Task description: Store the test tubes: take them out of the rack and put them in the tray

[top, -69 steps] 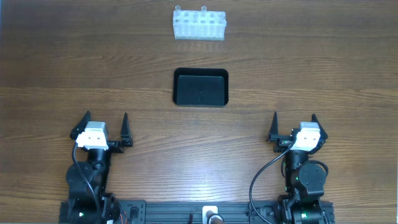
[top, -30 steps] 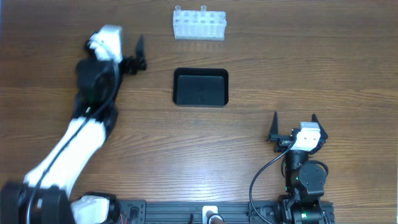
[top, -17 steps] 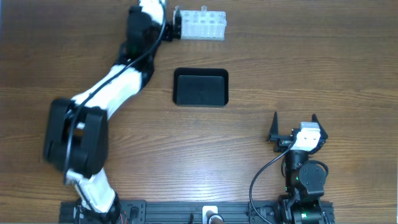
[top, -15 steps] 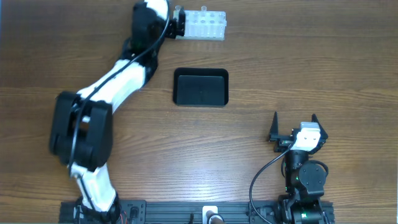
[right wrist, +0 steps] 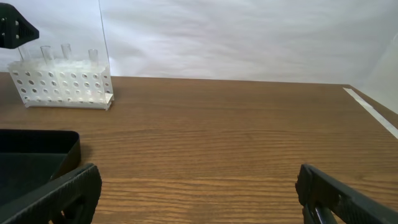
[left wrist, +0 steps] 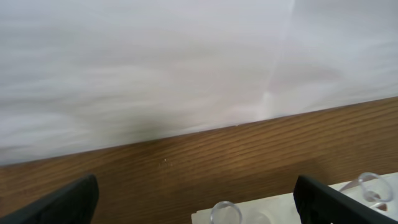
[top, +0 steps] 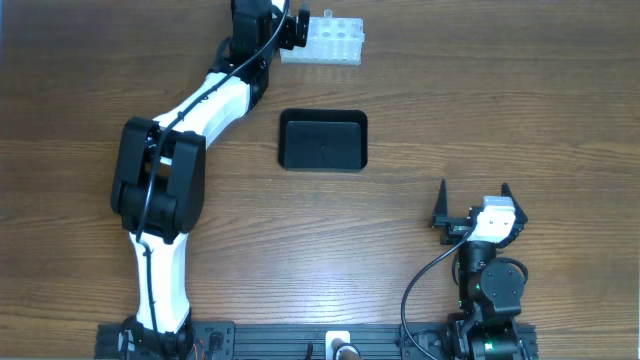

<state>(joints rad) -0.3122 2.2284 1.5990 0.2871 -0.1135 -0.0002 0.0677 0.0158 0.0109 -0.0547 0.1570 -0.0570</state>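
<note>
A white perforated rack [top: 325, 42] stands at the table's far edge with clear test tubes upright in it; one tube rim [top: 328, 14] shows near its back. Four tubes [right wrist: 65, 51] rise above the rack [right wrist: 62, 87] in the right wrist view. My left gripper [top: 291, 27] is open over the rack's left end, and one tube rim lies between its spread fingers [left wrist: 62, 202]. The black tray [top: 323, 140] sits in front of the rack with nothing in it. My right gripper [top: 470, 207] is open near its base, holding nothing.
A white wall [left wrist: 186, 62] rises just behind the rack. The left arm [top: 190, 120] stretches diagonally across the table's left half. Bare wooden table [top: 520, 110] lies to the right of the rack and tray.
The left arm swung from its rest spot at the lower left up and rightward to the rack's left end. The right arm has not moved.
</note>
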